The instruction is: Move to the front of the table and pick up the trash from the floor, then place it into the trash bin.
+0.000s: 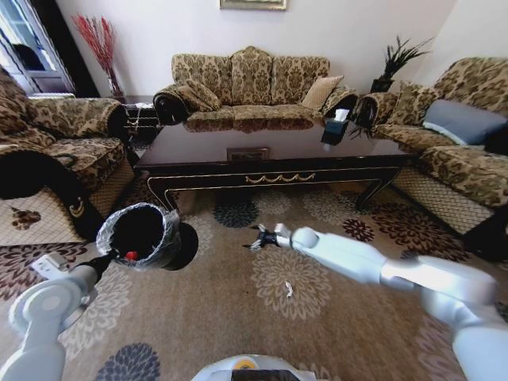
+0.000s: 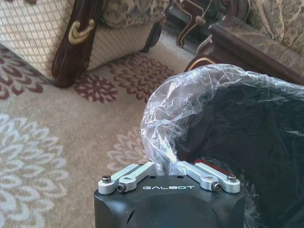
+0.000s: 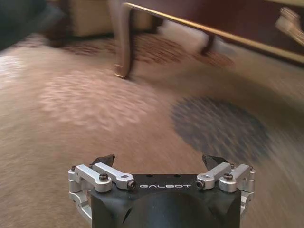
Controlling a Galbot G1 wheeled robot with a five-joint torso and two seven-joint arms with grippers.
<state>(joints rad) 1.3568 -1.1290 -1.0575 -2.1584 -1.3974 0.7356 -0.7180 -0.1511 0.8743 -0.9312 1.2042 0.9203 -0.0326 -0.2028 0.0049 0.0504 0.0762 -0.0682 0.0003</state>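
Note:
The black trash bin (image 1: 159, 238) with its clear liner (image 2: 190, 90) is tipped toward me at the left, in front of the table (image 1: 198, 151). My left gripper (image 1: 109, 257) (image 2: 167, 167) is shut on the bin's near rim and liner. A small red piece (image 1: 131, 255) lies inside the bin by that rim. A white crumpled piece of trash (image 1: 289, 289) lies on the patterned floor (image 1: 238, 325). My right gripper (image 1: 255, 237) (image 3: 159, 160) hangs open and holds nothing, low over the carpet in front of the table and beyond the white piece.
Patterned sofas stand at the left (image 1: 55, 135), behind the table (image 1: 246, 79) and at the right (image 1: 460, 135). A dark tissue box (image 1: 335, 128) sits on the table's right end. A curved table leg (image 3: 124, 42) rises ahead of my right gripper.

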